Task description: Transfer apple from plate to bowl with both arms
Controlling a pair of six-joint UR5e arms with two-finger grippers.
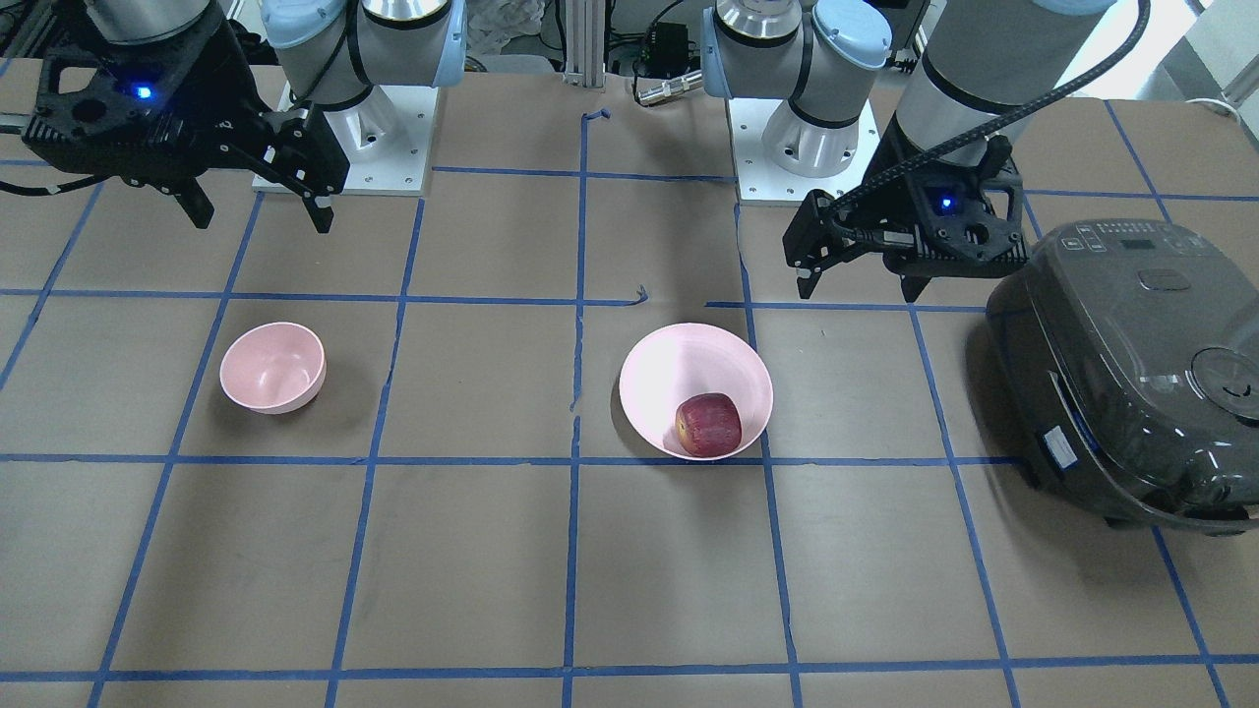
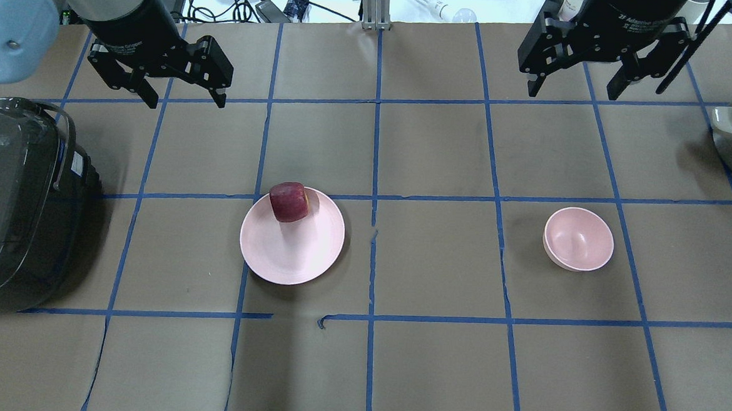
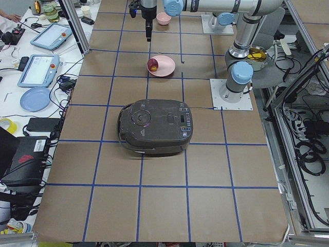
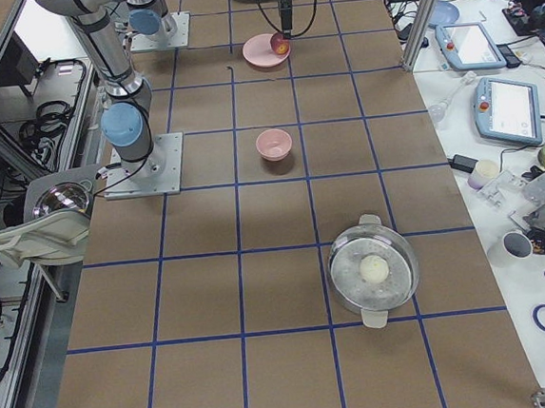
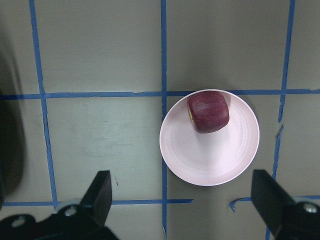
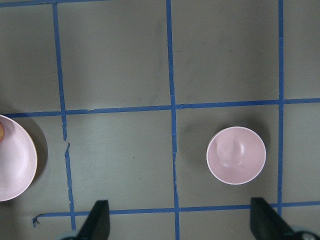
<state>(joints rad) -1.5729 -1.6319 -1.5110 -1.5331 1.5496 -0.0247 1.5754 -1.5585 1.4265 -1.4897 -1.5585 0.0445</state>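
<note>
The left gripper [image 2: 186,102] is hovering high with its fingers [image 5: 101,192] spread wide and holding nothing. The apple [image 5: 208,111] is sitting ahead of the fingertips, off-centre between their lines, on the part of the plate [image 5: 210,162] farthest from them. For a sound grasp, the arm is likely needing to centre the apple between both fingers before descending, keeping the tips off the rim. The right gripper [image 2: 572,92] is hovering equally spread and empty, with the bowl [image 6: 236,155] lying just ahead of its fingers.

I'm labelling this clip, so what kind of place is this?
Probably a robotics lab: a left arm and right arm bolted to a table gridded with blue tape, with teach pendants beside it.
</note>
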